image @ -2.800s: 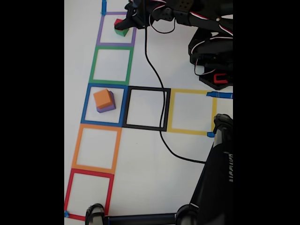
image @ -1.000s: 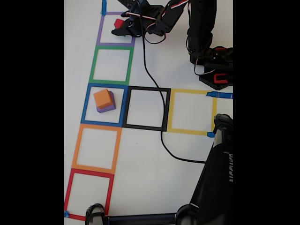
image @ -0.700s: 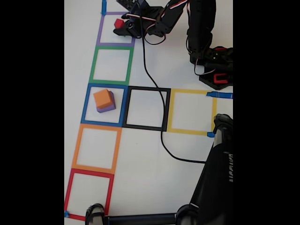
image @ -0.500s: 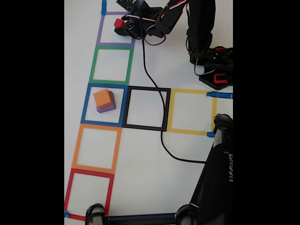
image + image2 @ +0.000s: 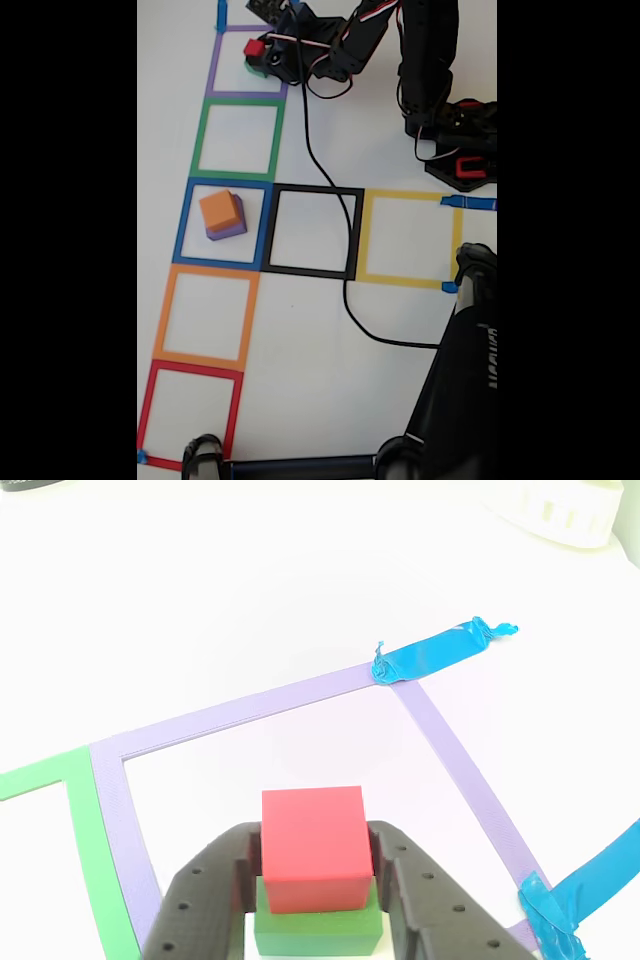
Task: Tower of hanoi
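The purple cube (image 5: 228, 229) sits in the blue tape square (image 5: 183, 222) at centre left of the fixed view, the orange cube (image 5: 220, 210) stacked on it. At the upper left, inside the purple tape square (image 5: 110, 780), the gripper (image 5: 315, 865) clasps the red cube between narrowed fingers, the green cube beneath.

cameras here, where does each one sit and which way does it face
Fixed view: high above the table, looking down on the taped squares; the arm and its base show at upper right.
Other view: down between the fingers of the gripper, facing the purple square.
Both show the red cube on the green cube.
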Controlling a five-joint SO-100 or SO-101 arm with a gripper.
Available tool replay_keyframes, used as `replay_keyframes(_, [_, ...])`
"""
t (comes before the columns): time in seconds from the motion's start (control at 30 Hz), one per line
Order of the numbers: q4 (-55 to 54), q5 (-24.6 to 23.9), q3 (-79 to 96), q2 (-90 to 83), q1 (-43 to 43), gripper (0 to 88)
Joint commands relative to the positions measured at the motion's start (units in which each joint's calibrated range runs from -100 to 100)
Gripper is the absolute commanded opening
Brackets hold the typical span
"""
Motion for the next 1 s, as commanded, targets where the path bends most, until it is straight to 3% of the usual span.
replay_keyframes(0.0, [2.88, 0.36, -1.83, -5.87, -1.97, 2.3])
replay_keyframes(0.17, [17.78, 0.36, -4.02, -18.14, -3.80, 1.8])
replay_keyframes(0.43, [61.43, 0.36, -17.65, -42.04, -7.15, 1.6])
replay_keyframes(0.77, [115.92, 0.36, -68.11, -42.12, -17.89, 1.1])
replay_keyframes(0.97, [129.93, 0.36, -88.20, -38.65, -25.46, 1.2])
